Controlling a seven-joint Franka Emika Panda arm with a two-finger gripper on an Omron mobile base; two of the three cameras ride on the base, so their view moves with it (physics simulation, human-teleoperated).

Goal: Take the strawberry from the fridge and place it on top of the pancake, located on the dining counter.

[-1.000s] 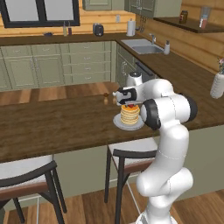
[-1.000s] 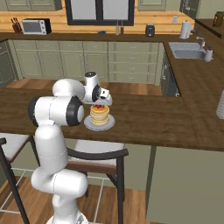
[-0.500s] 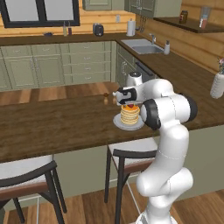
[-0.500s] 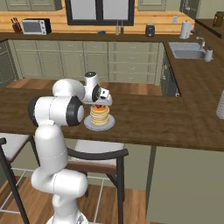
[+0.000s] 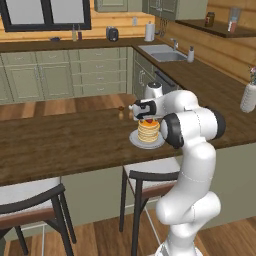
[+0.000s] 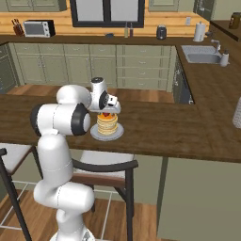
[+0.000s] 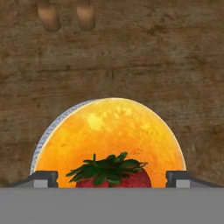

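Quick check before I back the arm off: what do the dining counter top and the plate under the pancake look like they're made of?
The dining counter looks like dark brown wood with a matt finish: streaky grain runs along it in the hand view. The plate looks like pale glazed ceramic, judging by its smooth, light rim, though plastic can't be ruled out. The pancake on it is glossy golden-orange, with the strawberry on top.

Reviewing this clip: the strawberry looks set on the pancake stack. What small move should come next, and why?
Probably lift the gripper straight up. In the hand view its fingertips stand wide, clear of the strawberry, which sits on the pancake; rising vertically should avoid knocking it.
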